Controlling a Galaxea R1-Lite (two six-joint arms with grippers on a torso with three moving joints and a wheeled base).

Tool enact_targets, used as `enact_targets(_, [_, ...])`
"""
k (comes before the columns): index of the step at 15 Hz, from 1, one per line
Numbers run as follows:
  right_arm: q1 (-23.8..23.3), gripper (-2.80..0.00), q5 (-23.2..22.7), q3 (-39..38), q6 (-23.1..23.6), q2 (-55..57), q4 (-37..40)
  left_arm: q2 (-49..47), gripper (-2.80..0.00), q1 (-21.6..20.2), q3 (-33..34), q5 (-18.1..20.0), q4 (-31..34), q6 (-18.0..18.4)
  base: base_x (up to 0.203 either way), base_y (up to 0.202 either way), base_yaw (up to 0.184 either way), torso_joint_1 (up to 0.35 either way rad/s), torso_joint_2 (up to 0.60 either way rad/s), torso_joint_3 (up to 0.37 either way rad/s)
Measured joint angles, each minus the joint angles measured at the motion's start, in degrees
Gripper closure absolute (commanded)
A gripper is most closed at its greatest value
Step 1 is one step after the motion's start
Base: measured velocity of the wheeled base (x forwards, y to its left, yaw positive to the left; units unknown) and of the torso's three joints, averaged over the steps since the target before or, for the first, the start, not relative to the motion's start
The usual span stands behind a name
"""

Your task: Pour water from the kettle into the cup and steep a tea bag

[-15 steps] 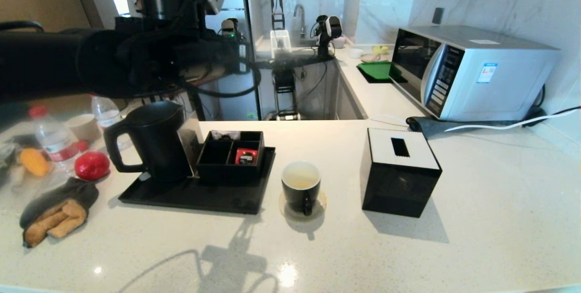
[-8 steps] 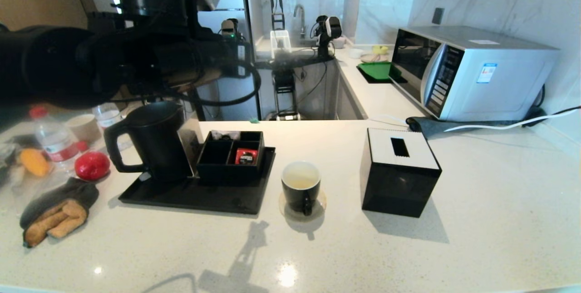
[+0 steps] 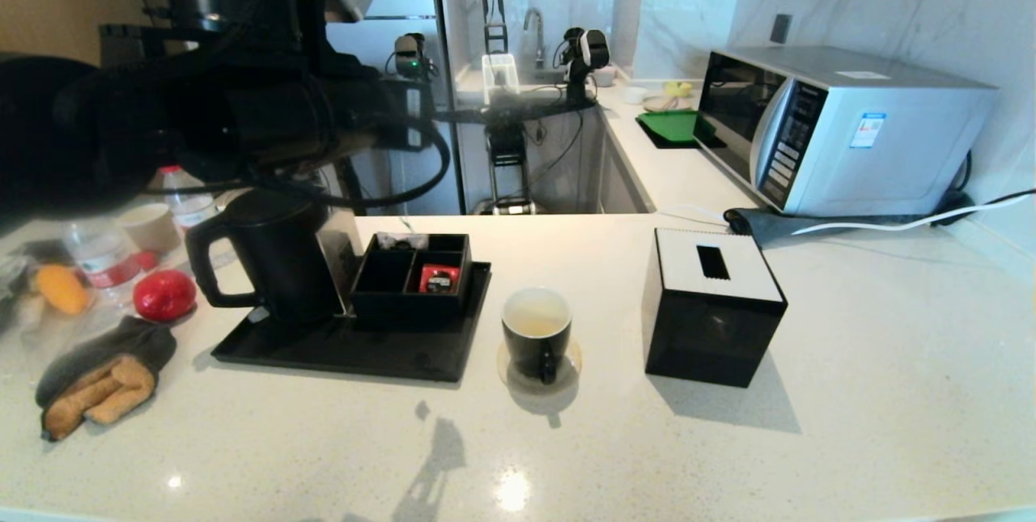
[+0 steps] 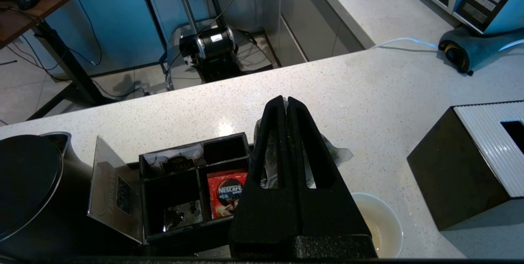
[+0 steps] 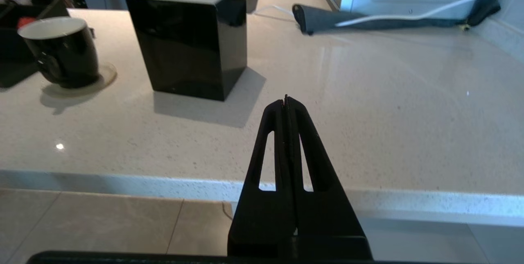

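High above the tray (image 3: 267, 356), the left gripper (image 4: 285, 101) pinched a limp tea bag (image 4: 332, 153) (featherweight) — best held by its top — right gripper (image 5: 285, 99) closed, empty

Looking like a kitchen w/ a lab feel: microwave (image 3: 842, 129) sitting on white stone counter (image 3: 850, 425), sink tap (image 3: 534, 24) showing behind, equipment stands standing nearby

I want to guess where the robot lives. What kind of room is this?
Most likely a kitchen: a microwave stands on the stone counter, a kettle sits on a tray, and a sink tap shows further back.
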State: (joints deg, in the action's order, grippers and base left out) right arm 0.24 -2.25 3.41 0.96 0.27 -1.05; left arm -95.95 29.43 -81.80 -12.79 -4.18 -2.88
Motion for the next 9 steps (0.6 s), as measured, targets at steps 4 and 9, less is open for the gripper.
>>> enact_targets(4, [0.23,0.0,-3.96,6.47,0.29,6.14,-0.18,0.43,0.0,0.11,0.73,0.04,0.05,-0.34,0.0,0.0,0.0,0.0,0.0,0.0])
enact_targets(9, [1.16,0.0,-12.99,13.82,2.44,24.55,-10.3,0.78,0.0,0.11,1.05,0.13,0.11,-0.43,0.0,0.0,0.0,0.0,0.0,0.0])
